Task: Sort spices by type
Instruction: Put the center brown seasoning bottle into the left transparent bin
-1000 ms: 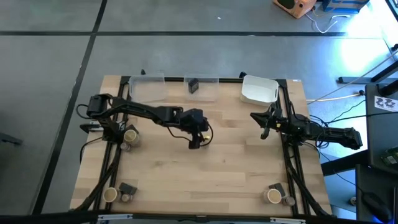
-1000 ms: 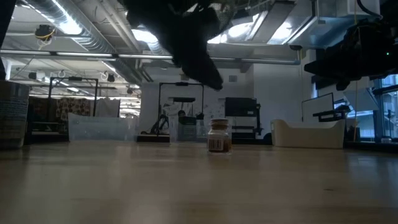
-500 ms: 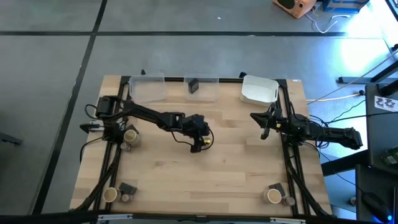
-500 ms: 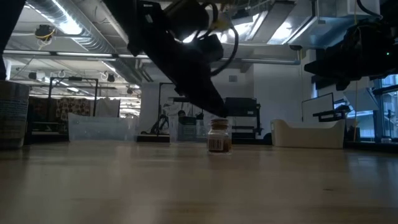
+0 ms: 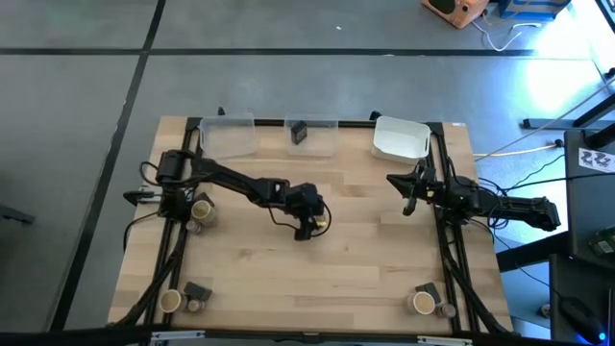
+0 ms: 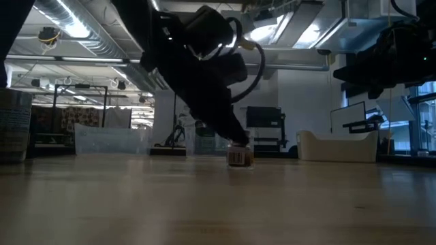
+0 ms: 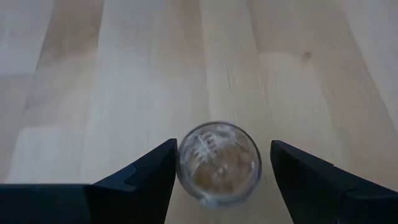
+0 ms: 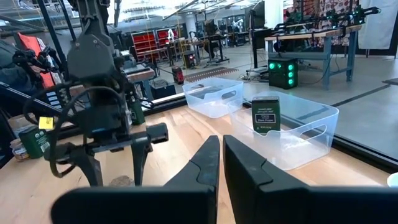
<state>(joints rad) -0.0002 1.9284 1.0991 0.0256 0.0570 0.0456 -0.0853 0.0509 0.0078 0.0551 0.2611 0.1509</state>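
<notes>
- Spread jaws of the left gripper (image 7: 217,171) straddle a small round jar (image 7: 218,163) near the table's (image 5: 365,259) centre, lowered to take it for sorting.
- Right gripper (image 5: 407,192), fingers pressed together and empty, waits at three o'clock.

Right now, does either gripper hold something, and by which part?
Nothing is held. The left gripper stands open around the small jar; the right gripper is shut and empty.

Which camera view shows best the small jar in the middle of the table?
The left wrist view: the jar fills the space between the open left gripper's fingers, seen from above. The low view shows its labelled side, partly behind the arm. In the high view and the right wrist view it is tiny or hidden.
</notes>
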